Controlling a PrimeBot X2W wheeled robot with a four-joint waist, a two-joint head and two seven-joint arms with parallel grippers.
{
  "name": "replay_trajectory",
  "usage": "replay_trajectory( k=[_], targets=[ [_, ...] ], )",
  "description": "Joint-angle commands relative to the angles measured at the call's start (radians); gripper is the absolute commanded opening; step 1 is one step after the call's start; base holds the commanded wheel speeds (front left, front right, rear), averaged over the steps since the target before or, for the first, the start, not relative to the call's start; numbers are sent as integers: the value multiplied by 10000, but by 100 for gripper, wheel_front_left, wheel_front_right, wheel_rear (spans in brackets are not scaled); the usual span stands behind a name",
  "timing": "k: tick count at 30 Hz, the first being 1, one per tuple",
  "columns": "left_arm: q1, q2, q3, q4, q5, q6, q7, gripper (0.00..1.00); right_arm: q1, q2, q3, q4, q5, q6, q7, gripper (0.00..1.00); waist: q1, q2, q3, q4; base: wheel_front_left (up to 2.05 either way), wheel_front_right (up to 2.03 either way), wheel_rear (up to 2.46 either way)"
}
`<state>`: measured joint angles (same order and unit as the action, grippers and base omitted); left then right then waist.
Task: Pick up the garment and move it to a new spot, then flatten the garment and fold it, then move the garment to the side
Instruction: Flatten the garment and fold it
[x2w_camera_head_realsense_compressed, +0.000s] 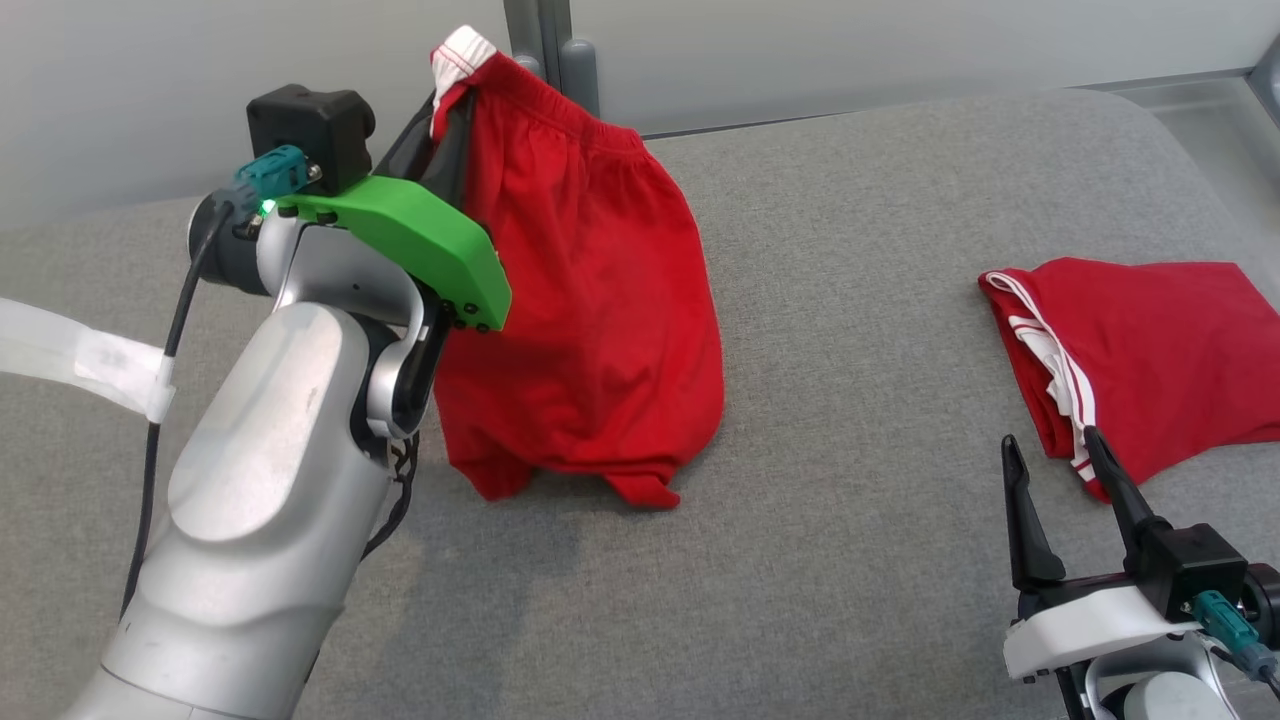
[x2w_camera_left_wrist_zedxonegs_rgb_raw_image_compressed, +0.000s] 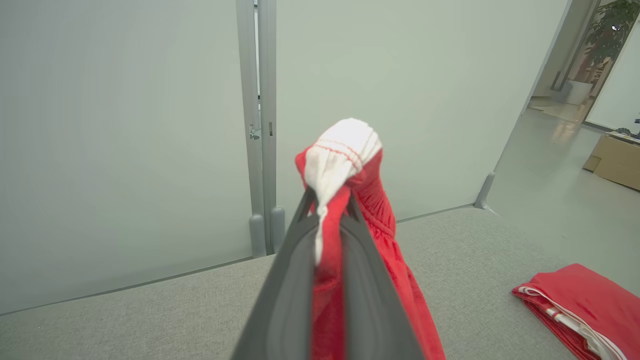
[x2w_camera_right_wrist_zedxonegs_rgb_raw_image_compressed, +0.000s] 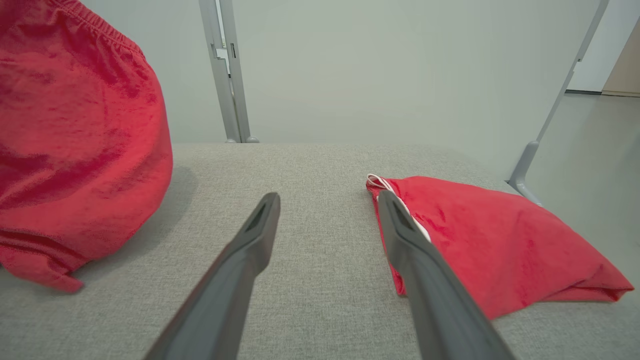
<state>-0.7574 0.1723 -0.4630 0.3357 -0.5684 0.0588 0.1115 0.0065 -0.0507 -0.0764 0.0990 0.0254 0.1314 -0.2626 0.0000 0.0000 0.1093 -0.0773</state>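
Above the grey bench (x2w_camera_head_realsense_compressed: 850, 560), at the robot's left, the left claw (x2w_camera_left_wrist_zedxonegs_rgb_raw_image_compressed: 327, 202) is clamped tight on the white-trimmed waistband corner (x2w_camera_left_wrist_zedxonegs_rgb_raw_image_compressed: 342, 150) of the red garment (x2w_camera_head_realsense_compressed: 590, 300), a pair of shorts. The garment hangs straight down from that grip. Its long axis runs near vertical, and its leg hems touch the bench below and a little to the right of the claw. The elastic waistband slopes away from the grip toward the robot's right.

The right claw (x2w_camera_head_realsense_compressed: 1049, 438) stands wide open and holds nothing. It is well apart from the hanging shorts and just beside a second, folded red garment (x2w_camera_head_realsense_compressed: 1160, 340) that lies flat at the bench's right side.

A bare stretch of bench separates the two garments. The left arm alone carries the load, so laying the shorts down likely means lowering them almost straight down near where they hang. The free waistband end is on the side nearer the idle right claw, should a second grip be wanted for flattening.
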Motion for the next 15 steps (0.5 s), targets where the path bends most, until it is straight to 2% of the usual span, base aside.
replay_trajectory(
  k=[1, 8, 15],
  targets=[
    [-264, 95, -45, -117, 216, 177, -73, 0, 116, -4, -13, 14, 65, -15, -28, 100, 0, 0, -46, -54, 0, 0, 0],
    [-81, -47, -369, -521, 578, 507, -123, 0, 180, -5, -24, -3, 63, -15, -28, 100, 0, 0, -101, -119, 0, 0, 0],
    [1207, -806, -1410, -592, 335, 464, -121, 0, -41, -5, -9, -33, 136, -15, -28, 100, 0, 0, 207, -157, 0, 0, 0]
  ],
)
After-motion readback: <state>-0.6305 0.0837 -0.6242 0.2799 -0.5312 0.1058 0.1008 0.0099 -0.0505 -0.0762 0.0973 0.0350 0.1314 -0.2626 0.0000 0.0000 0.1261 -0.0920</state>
